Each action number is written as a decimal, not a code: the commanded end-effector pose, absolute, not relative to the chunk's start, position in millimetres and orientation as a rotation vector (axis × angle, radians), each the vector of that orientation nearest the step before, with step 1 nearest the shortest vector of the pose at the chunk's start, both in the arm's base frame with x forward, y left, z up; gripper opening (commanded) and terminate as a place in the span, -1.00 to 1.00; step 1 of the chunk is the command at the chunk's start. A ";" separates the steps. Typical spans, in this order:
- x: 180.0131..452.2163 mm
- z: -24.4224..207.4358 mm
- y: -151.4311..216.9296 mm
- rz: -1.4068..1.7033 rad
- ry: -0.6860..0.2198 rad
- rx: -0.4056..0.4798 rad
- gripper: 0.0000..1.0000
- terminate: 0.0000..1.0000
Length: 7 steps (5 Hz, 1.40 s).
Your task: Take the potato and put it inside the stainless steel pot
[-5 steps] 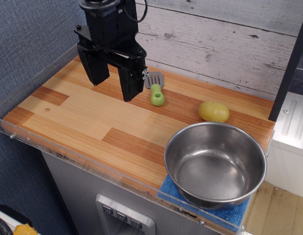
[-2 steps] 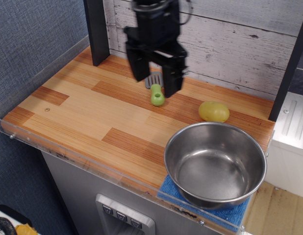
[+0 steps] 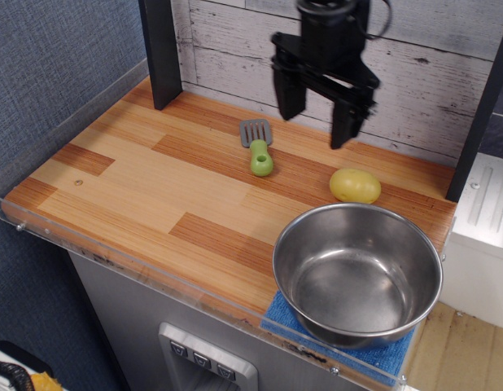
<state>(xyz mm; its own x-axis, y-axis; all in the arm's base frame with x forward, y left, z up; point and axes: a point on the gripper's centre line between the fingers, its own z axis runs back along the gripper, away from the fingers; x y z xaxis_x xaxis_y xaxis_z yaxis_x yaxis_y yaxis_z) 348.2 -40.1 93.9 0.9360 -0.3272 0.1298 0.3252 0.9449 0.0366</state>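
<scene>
Gripper (image 3: 317,116) shifts right since earlier frame, jaws spread, empty, above potato (image 3: 355,186): likely light, smooth, slippery; grasp across its short middle.

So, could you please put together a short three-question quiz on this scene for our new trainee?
1. True or false: the potato already lies inside the stainless steel pot.
2. What lies under the pot? A) blue cloth B) plate C) nothing
3. Fill in: the end effector is ____ and holds nothing.

Key: 1 false, it rests on the wooden counter beside the pot; 2 A; 3 open.
</scene>
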 end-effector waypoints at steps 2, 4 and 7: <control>358.8 59.7 -55.7 -0.273 -0.195 0.067 1.00 -1.00; 365.1 44.1 -68.8 -0.233 -0.221 -0.032 1.00 -1.00; 365.0 36.2 -66.1 -0.176 -0.255 -0.044 1.00 -1.00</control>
